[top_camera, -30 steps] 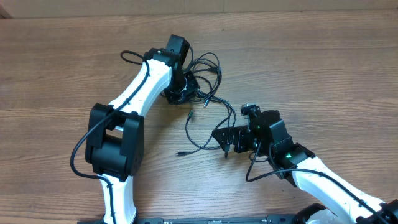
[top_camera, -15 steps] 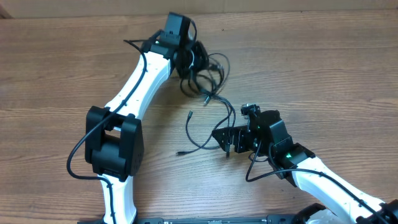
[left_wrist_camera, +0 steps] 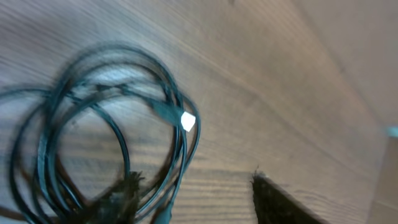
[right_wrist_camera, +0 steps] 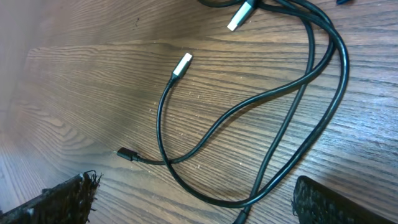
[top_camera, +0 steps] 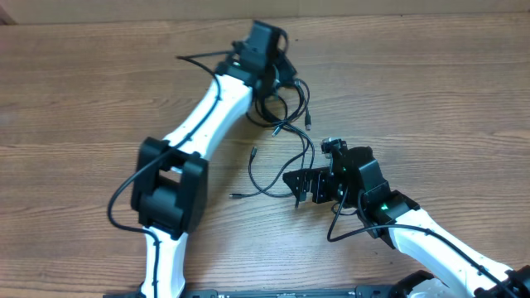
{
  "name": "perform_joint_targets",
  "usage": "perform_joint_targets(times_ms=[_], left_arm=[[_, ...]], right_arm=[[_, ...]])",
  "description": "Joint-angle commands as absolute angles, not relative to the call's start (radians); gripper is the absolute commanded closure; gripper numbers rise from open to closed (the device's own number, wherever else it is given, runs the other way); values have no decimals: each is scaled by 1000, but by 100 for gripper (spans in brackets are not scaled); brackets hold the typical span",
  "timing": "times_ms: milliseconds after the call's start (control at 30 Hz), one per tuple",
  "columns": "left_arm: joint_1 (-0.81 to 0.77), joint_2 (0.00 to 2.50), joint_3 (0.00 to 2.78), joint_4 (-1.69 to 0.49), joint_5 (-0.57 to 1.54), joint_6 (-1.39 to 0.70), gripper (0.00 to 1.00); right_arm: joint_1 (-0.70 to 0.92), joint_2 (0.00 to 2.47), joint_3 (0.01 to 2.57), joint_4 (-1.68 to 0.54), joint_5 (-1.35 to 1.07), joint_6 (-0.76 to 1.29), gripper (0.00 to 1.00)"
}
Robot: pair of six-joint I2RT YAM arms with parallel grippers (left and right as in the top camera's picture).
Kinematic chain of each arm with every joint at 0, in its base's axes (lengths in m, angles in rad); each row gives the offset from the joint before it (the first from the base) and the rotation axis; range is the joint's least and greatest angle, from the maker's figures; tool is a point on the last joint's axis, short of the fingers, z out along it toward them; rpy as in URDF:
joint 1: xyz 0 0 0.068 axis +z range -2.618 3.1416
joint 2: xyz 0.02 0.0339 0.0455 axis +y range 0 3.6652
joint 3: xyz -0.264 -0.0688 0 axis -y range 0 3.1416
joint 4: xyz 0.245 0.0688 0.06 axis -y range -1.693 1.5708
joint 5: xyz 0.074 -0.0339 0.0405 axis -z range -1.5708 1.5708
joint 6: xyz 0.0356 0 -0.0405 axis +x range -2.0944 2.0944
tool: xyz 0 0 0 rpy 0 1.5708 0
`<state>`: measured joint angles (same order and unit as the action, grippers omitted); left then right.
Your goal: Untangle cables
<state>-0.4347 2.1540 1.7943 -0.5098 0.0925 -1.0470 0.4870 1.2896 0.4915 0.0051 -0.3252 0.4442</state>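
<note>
Overhead shows both white-and-black arms [top_camera: 207, 124] on the brown wood-grain table [top_camera: 431, 99]. The left gripper [top_camera: 276, 76] reaches to the far middle of the table, over a tangled bunch of the thin black cables [top_camera: 280, 106]. From that bunch, loose strands run toward the near side, where the right gripper [top_camera: 301, 189] sits just beside a wide loop. A small green light [top_camera: 385, 207] on the right arm shows only from above.

Left wrist view, though blurred, gives what the overhead hides. The left gripper [left_wrist_camera: 199, 202] has its dark fingertips [left_wrist_camera: 280, 202] standing apart with cable strands and wood between them, clamped on nothing. The coiled cables [left_wrist_camera: 183, 152] lie by the other fingertip; whether they touch it I cannot tell. One plug end [left_wrist_camera: 188, 121] glints bright.

Right wrist view shows the right gripper [right_wrist_camera: 199, 202] spread wide and holding nothing, with a cable strand [right_wrist_camera: 339, 62] running down between its fingertips [right_wrist_camera: 62, 196]. It also picks out flat silver plugs [right_wrist_camera: 182, 64] and a small black plug [right_wrist_camera: 127, 154] lying on the wood.
</note>
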Motion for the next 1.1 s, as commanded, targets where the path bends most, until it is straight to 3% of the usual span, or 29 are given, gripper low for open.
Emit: perform_joint_targets(times_ms=[0, 67, 233, 400, 533, 700, 1067], left_arm=[[-444, 2180, 1815, -543, 34, -994, 7], [-432, 2181, 1815, -598, 22, -999, 0], [-404, 2181, 1814, -760, -78, -1023, 0], [-400, 2189, 1814, -767, -79, -875, 16], [-402, 2209, 1814, -756, -80, -768, 20], [-402, 2251, 1814, -777, -78, -644, 17], [-408, 2341, 1814, -774, -58, -638, 11]], right_arm=[[491, 1291, 490, 1, -303, 441, 0], [491, 1291, 490, 6, -304, 442, 0], [491, 1291, 490, 8, -304, 445, 0], [491, 1291, 490, 9, -304, 445, 0], [491, 1291, 490, 9, -304, 445, 0], [491, 1291, 490, 4, -304, 445, 0], [491, 1291, 490, 4, -304, 445, 0]])
